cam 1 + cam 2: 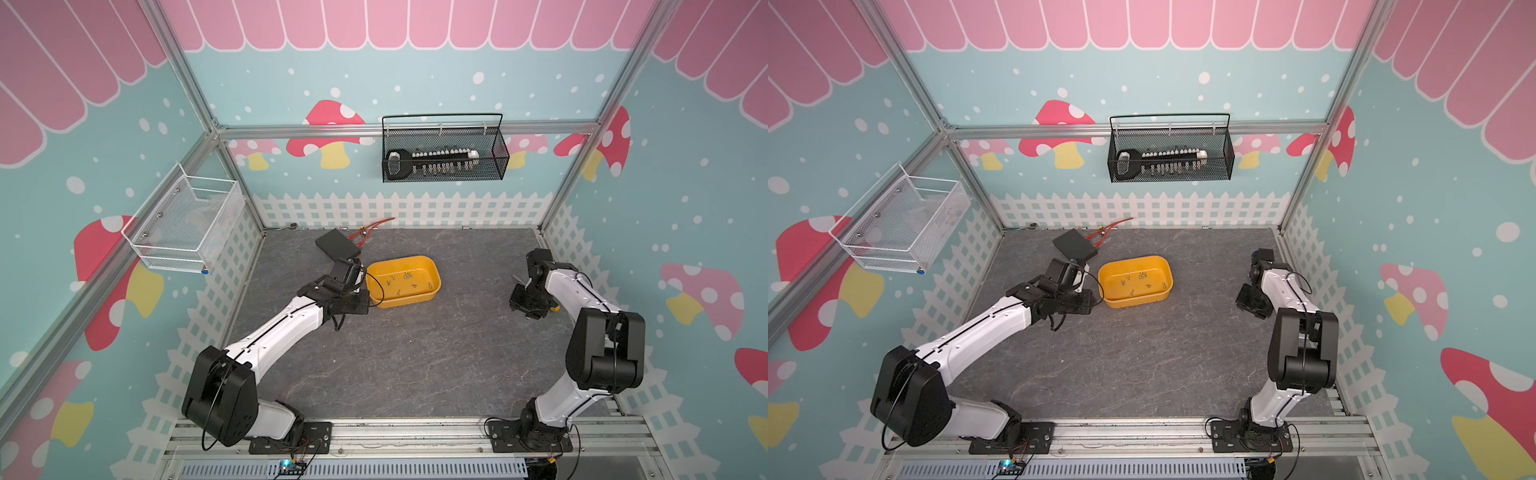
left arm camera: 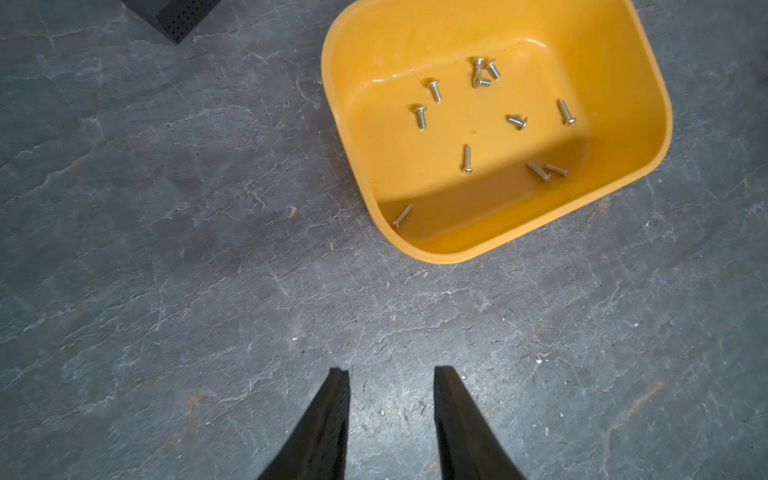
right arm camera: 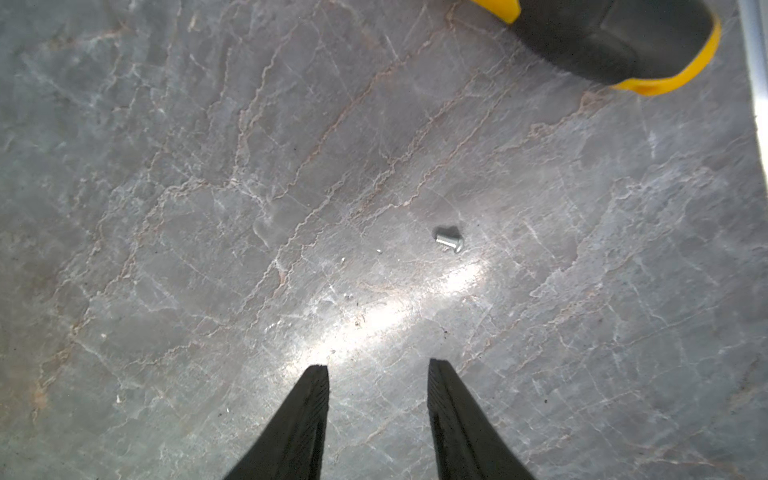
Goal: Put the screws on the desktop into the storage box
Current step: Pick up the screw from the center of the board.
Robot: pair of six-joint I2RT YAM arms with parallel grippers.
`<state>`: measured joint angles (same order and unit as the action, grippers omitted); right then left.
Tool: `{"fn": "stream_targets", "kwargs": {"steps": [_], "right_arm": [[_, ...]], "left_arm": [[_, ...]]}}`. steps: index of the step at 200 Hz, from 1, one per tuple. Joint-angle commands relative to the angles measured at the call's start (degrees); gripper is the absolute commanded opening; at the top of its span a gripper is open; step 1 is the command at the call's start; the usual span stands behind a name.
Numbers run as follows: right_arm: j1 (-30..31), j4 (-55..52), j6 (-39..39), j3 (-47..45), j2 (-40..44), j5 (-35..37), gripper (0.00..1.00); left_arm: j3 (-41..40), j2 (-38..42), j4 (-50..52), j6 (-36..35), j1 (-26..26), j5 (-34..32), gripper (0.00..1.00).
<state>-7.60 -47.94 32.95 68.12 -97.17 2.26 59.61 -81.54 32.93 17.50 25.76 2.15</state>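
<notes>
Left tool (image 2: 391, 370): you see its two black fingers apart, with only bare table (image 2: 166, 249) between them. It holds nothing.
Right tool (image 3: 378, 363): its fingers are apart too, and empty.
Storage box (image 1: 399, 301): it sits on the table between the two arms, just beside the left arm's wrist and well apart from the right arm. Its long side runs across the table from the left arm's side to the right arm's side, a little tilted.
Screws in the box (image 2: 467, 160): the left wrist view shows you about eleven, all lying flat on the yellow floor. They point every which way. In both top views they are only tiny specks.
Loose screw (image 3: 449, 240): only the right wrist view shows you this one. It lies on its side on the table, near the right tool's fingertips but not touching them. Its long way goes across the gap of the fingers, not along it. In the top views the right arm hides it.
Black and yellow thing (image 3: 615, 37): it lies past the loose screw. In a top view only a bit of yellow peeks out.
Black flat box (image 1: 336, 243): it sits behind the left arm's wrist.
</notes>
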Motion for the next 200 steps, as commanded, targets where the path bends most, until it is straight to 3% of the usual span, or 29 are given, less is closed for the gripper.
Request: {"fn": "stream_targets", "kwargs": {"steps": [1, 200], "right_arm": [[-1.0, -0.1, 3.1, 0.6, -2.9, 1.4, 0.45], [-6.4, 2.2, 4.0, 5.1, -13.5, 0.2, 0.46]], "left_arm": [[-0.7, 0.3, -2.6, -1.1, -0.9, 2.5, 0.38], [-1.8, 0.8, -3.9, -1.4, -4.4, 5.3, 0.37]]}}
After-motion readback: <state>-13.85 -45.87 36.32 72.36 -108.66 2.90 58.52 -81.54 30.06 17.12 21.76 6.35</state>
